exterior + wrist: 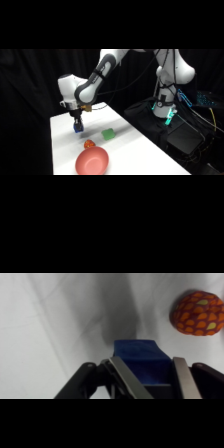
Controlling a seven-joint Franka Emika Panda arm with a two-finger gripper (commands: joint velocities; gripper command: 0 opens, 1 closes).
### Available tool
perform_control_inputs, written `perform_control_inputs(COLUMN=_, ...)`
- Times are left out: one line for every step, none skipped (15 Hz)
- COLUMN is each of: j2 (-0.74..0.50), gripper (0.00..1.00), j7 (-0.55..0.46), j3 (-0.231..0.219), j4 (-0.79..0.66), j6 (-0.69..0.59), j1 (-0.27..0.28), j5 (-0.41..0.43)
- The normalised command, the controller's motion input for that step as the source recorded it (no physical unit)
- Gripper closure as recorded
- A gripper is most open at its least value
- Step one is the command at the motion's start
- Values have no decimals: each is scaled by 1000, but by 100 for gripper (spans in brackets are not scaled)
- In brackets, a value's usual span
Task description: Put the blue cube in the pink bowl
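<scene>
The pincer (149, 374) is closed narrowly on the one blue cube (142, 359), held above the worktop (135, 150). One pink bowl (92, 162), one green cube (108, 133) and one orange ball (197, 313) rest there.

Black curtains (30, 85) hang dark behind and around the scene. A white counter (140, 150) runs diagonally, brightly lit. At right, a dark stand carries black equipment (182, 140) and cables.
</scene>
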Motion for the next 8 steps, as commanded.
perform_control_inputs(j2=-459, gripper=73, j7=-135, j3=-35, j4=-169, j6=-386, j1=44, j5=-71)
perform_control_inputs(j2=-423, gripper=73, j7=-121, j3=-40, j4=-135, j6=-371, j1=50, j5=-77)
perform_control_inputs(j2=-395, gripper=73, j7=-129, j3=-36, j4=-102, j6=-359, j1=44, j5=-69)
perform_control_inputs(j2=-365, gripper=73, j7=-122, j3=-41, j4=-79, j6=-337, j1=47, j5=-76)
perform_control_inputs(j2=-344, gripper=73, j7=-122, j3=-45, j4=-60, j6=-321, j1=46, j5=-80)
perform_control_inputs(j2=-327, gripper=73, j7=-104, j3=-55, j4=-46, j6=-305, j1=52, j5=-90)
perform_control_inputs(j2=-314, gripper=73, j7=-110, j3=-53, j4=-39, j6=-292, j1=54, j5=-92)
perform_control_inputs(j2=-296, gripper=73, j7=-99, j3=-55, j4=-36, j6=-275, j1=71, j5=-108)
